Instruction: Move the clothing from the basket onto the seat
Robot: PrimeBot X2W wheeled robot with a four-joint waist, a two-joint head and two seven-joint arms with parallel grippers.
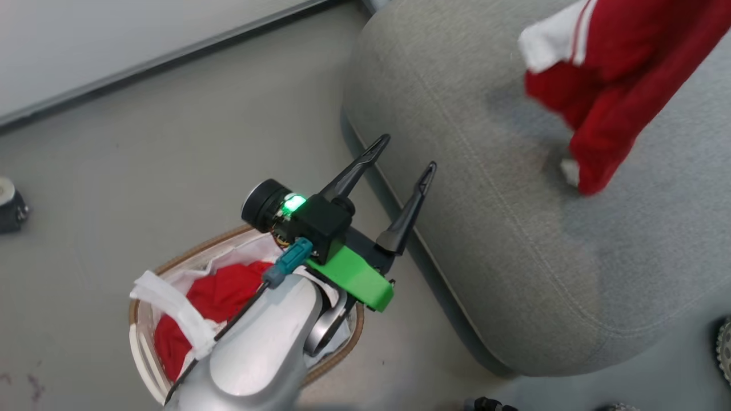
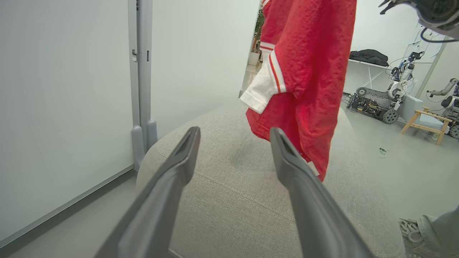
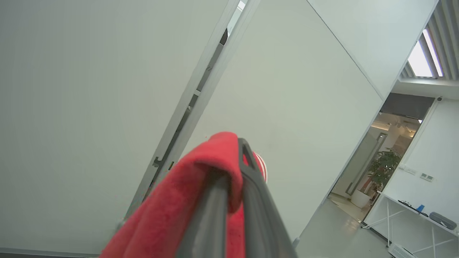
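I have the right claw (image 3: 235,161) clamped shut on a fold of a red garment (image 1: 617,68), which drapes over its fingers at the lower middle of the right wrist view. In the upper right of the head view the garment hangs down over the grey sofa (image 1: 485,228), white striped cuff out to the left. Its lowest corner is close to the cushion, though I cannot tell whether it touches.

My left claw (image 1: 408,151) stands wide open and empty in the middle of the head view, fingers pointing up and right towards the sofa's rounded edge. Its arm crosses over the laundry basket (image 1: 194,248) at the lower left.

More red clothing (image 1: 217,297) lies bunched in that basket against the white liner (image 1: 240,251), so I judge the job roughly part-way: one piece is lifted out and over the seat but not yet let go, and at least one more is left to fetch. I see nothing lying flat on the cushion yet.
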